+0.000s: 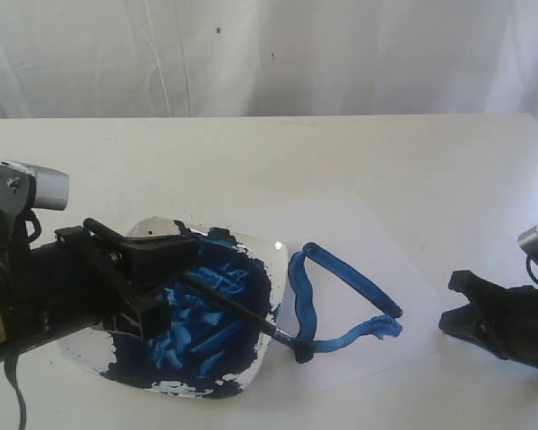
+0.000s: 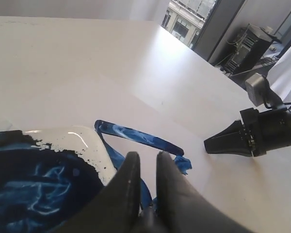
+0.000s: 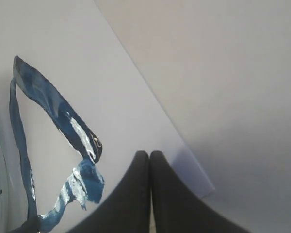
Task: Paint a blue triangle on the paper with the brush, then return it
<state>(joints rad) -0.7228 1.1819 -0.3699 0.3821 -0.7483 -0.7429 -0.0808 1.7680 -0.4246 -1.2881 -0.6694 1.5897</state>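
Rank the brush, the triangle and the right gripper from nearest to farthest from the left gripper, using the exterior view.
1. Brush: held in the left gripper, slanting across the dish.
2. Triangle: on the paper, just right of the dish.
3. Right gripper: far right, well apart from the others.

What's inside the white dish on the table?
The dish holds dark blue paint, streaked lighter, across most of it. The left gripper, holding the brush, hides one side.
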